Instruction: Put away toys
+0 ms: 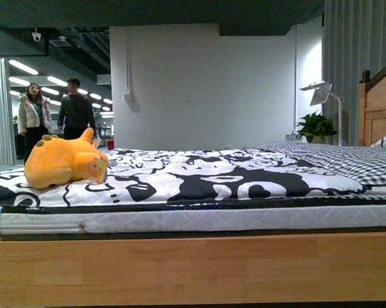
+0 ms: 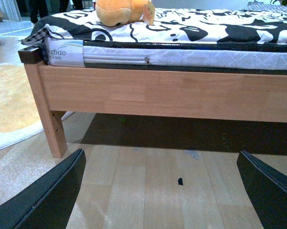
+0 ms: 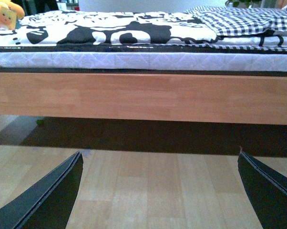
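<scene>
The orange-yellow plush toy [image 1: 63, 162] lies on the black-and-white bedspread [image 1: 199, 173] near the bed's left end. It also shows in the left wrist view [image 2: 120, 11] and, partly cut off, in the right wrist view [image 3: 4, 13]. My left gripper [image 2: 162, 191] is open and empty, low over the wooden floor in front of the bed frame. My right gripper [image 3: 160, 191] is open and empty, also low before the bed. Neither arm shows in the front view.
The wooden bed frame [image 1: 193, 266] with a white mattress [image 1: 199, 219] fills the front. A checked blanket [image 1: 353, 160] and headboard [image 1: 377, 106] are at the right. Two people [image 1: 55, 115] stand behind left. A bed leg [image 2: 50, 126] and a pale rug [image 2: 10, 102] are left.
</scene>
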You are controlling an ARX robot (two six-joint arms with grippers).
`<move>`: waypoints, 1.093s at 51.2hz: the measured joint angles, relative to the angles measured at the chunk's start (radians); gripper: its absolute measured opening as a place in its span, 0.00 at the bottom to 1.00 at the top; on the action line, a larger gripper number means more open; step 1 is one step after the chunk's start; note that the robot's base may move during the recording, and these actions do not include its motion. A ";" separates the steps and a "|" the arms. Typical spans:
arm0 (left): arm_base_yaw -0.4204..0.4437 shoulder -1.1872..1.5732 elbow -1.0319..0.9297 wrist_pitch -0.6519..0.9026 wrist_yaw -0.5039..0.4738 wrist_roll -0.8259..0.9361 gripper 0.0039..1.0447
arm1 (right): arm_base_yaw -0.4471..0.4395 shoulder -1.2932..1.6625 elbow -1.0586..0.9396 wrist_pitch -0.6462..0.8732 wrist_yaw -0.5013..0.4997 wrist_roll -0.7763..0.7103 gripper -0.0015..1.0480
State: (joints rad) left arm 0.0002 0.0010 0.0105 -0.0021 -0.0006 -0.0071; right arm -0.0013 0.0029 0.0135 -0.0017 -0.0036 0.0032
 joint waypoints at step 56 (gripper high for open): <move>0.000 0.000 0.000 0.000 0.001 0.000 0.94 | 0.000 0.000 0.000 0.000 0.004 0.000 0.94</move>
State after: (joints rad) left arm 0.0002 0.0010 0.0105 -0.0021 0.0006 -0.0067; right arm -0.0013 0.0029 0.0135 -0.0017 0.0006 0.0032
